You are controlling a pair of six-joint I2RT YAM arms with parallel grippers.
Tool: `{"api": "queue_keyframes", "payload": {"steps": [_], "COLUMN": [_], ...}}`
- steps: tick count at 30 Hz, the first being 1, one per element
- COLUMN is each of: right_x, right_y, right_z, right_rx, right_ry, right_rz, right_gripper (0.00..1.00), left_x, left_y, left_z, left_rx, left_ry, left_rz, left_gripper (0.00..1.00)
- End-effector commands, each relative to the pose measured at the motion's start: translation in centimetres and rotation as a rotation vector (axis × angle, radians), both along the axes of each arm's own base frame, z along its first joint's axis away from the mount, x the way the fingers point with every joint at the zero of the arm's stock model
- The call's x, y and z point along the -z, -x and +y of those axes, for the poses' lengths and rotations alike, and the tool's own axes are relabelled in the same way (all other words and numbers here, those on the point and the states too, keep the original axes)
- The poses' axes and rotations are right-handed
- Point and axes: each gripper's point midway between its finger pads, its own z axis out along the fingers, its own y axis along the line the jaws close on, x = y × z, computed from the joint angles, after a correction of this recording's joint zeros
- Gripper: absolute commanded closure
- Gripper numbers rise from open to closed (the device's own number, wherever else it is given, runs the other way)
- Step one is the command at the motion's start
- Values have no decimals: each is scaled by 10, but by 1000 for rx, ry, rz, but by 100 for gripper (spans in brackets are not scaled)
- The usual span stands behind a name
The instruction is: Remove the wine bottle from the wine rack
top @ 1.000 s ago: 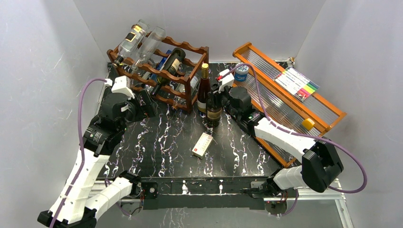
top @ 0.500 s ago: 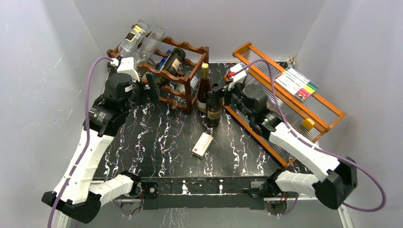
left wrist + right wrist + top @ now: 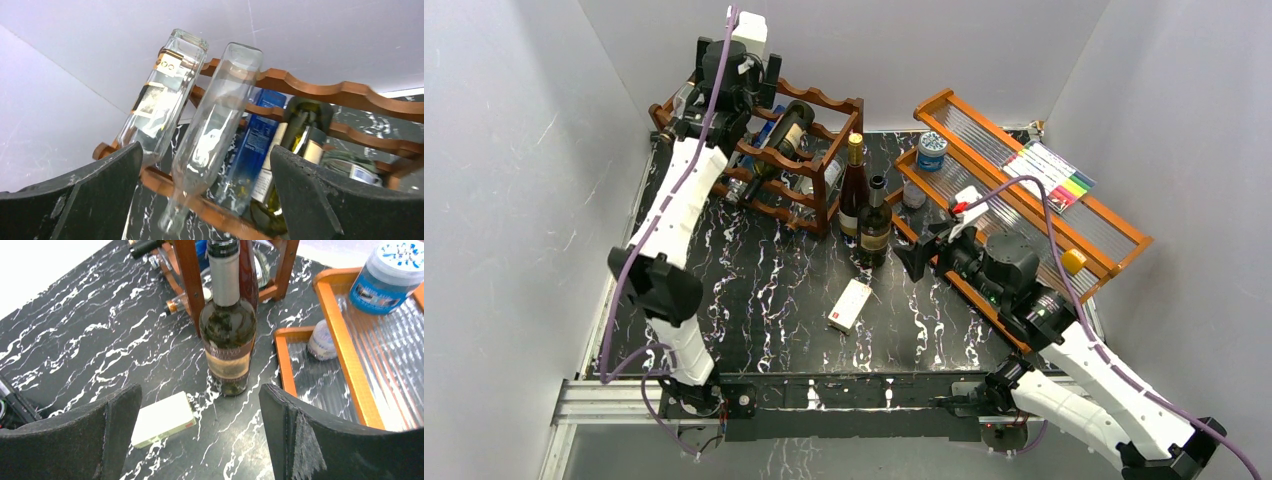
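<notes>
Grippers both stand wide and empty in the overhead view: the left gripper point(image 3: 746, 82) hangs over the far-left top of the wine rack point(image 3: 822, 99), and the right gripper point(image 3: 911, 258) sits just right of a dark upright bottle point(image 3: 874, 228) on the table point(image 3: 754, 290). Left wrist view: a clear bottle point(image 3: 215, 125) lies slanted on the rails between the spread fingers, a second clear bottle point(image 3: 160, 100) is close at its left, and the green wine bottle point(image 3: 302, 117) is racked further right; closing on smooth glass risks slippage or dislodging the neighbour. Right wrist view: the dark upright bottle point(image 3: 227, 335) stands directly ahead, so forward drift could topple it.
</notes>
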Motion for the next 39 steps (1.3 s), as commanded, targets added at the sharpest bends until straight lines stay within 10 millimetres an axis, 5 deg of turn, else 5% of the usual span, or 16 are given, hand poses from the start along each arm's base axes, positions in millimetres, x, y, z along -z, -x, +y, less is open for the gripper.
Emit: {"api": "queue_keyframes", "payload": {"steps": [1,4,16,39], "right_x": [0,0,6,21], "right_y": [4,5,-2,-7], "right_z": [-5,-7,6,17], "right_rx": [22,21,-3,-21], "right_ry": [-4,15,26,32], "right_rz": [56,64,89,131], "right_gripper": [2,2,2,2], "left_x": [-15,-7,68,119], "left_y": [-38,-60,-106,-105], "left_z": [17,32,31,34], "left_rx": [43,43,49,1], "left_ry": [-73,-39,-107,-64], "left_rz": [-85,-66,60,175], "left_gripper": [2,2,3,2]}}
